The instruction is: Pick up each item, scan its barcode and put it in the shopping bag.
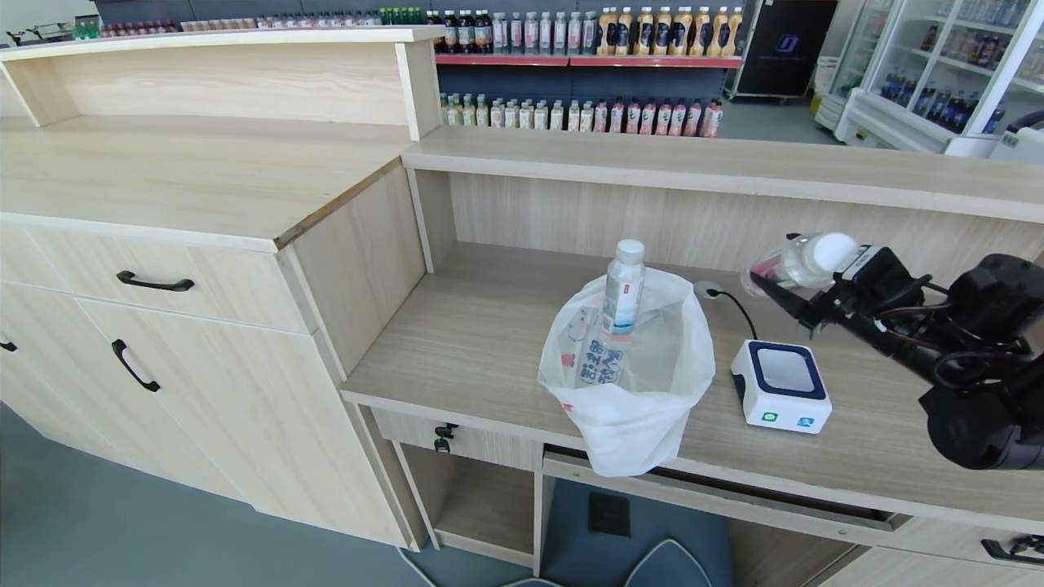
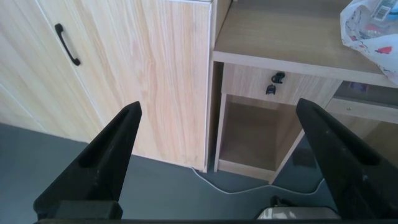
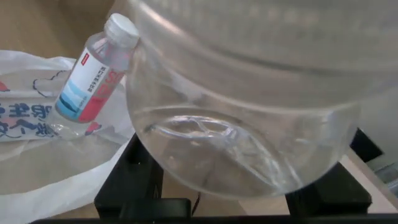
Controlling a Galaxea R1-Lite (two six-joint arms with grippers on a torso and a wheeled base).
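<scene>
Clear white-capped bottle point(image 1: 803, 257) is held clamped in right gripper point(image 1: 775, 281), right of frame, above scanner point(image 1: 780, 383). At centre, second bottle point(image 1: 624, 297), red-white-blue label illegible, is stood upright in shopping bag point(image 1: 644, 408) printed with blue characters. Left gripper point(image 2: 219, 106) is spread wide, nothing held.

Right gripper point(image 1: 776, 284) and right arm point(image 1: 905, 338): matte black all over. Starts with slim straight fingers point(image 1: 779, 295), widens to a boxy block point(image 1: 879, 273) just behind them, then swells into fat rounded joint housings point(image 1: 1007, 306) further back. Carries thin black cables point(image 1: 966, 359) in loose loops behind the fingers, running back from the block. Left gripper point(image 2: 217, 106): same matte black. Has two flat wedge fingers point(image 2: 99, 165), broad at the base, narrowing toward the tips, with plain smooth faces and sharp straight edges.
</scene>
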